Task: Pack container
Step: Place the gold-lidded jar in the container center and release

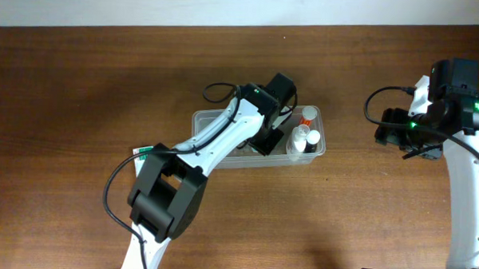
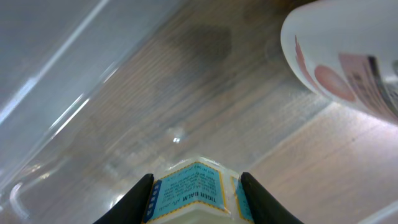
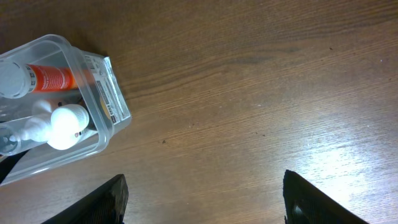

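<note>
**Table** (image 1: 81, 81): brown wood grain, carrying all items listed.

**Container** (image 1: 201, 125): clear plastic tub with rounded corners and a rim. It lay flat near the middle of the table, long side running left to right. In the right wrist view its right end (image 3: 115, 99) showed at the upper left, with a printed label on the wall.

**Contents, right end:** an orange-labelled bottle (image 3: 50, 78) stood upright at the far wall, and a white-capped bottle (image 3: 65, 124) lay just beside it on the near side. The overhead view showed a second white cap (image 1: 301, 137) close by. A white bottle with a pink label (image 2: 336, 62) showed in the left wrist view, upper right.

**Left gripper** (image 2: 196, 186): reached down inside the container, left of the bottles. Its fingers were closed narrowly against both sides of a small box (image 2: 189, 193) with a blue and yellow label, over the tub's clear floor.

**Right gripper** (image 3: 205, 199): spread wide, with bare table between its fingers. It was held at the right of the table, well apart from the container.
</note>
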`<action>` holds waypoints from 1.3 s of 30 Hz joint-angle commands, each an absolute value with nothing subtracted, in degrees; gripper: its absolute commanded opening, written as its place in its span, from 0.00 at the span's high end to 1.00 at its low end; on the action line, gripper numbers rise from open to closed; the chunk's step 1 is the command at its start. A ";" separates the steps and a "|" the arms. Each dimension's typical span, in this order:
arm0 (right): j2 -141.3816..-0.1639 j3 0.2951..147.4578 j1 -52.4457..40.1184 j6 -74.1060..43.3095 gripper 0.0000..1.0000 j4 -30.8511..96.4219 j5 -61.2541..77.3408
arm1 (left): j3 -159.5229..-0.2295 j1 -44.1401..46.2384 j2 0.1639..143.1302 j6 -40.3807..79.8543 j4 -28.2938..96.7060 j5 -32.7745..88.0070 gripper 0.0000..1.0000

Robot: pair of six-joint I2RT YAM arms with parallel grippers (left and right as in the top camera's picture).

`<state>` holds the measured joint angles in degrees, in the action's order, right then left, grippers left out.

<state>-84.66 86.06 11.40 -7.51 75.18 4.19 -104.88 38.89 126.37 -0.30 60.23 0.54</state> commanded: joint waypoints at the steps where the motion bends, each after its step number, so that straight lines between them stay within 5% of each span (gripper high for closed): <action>1: -84.73 86.02 11.66 -7.46 0.28 75.02 4.32 | -104.99 39.00 127.46 -1.13 58.37 1.61 0.98; 9: -84.73 86.02 11.66 -7.46 0.28 75.02 4.32 | -104.99 39.00 127.55 3.27 55.92 3.84 0.98; 18: -84.73 86.02 11.66 -7.46 0.28 75.02 4.32 | -104.92 40.01 128.88 25.19 55.94 3.86 0.99; 26: -84.71 86.02 11.66 -7.46 0.28 75.02 4.32 | -104.92 43.18 133.49 26.11 54.37 -0.30 0.99; 28: -84.73 86.02 11.66 -7.46 0.28 75.02 4.32 | -104.92 43.51 133.49 26.11 54.24 -2.26 0.91; 30: -84.73 86.02 11.66 -7.46 0.28 75.02 4.32 | -104.92 43.46 133.49 26.11 54.33 -2.37 0.61; 33: -84.73 86.02 11.66 -7.46 0.28 75.02 4.32 | -104.92 43.46 133.49 26.11 54.65 -2.37 0.47; 39: -84.71 86.02 11.66 -7.46 0.28 75.02 4.32 | -104.92 43.48 133.49 26.09 55.33 -2.37 0.39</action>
<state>-84.66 86.06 11.40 -7.51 75.13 4.19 -105.56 42.70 130.52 26.22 53.76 -3.29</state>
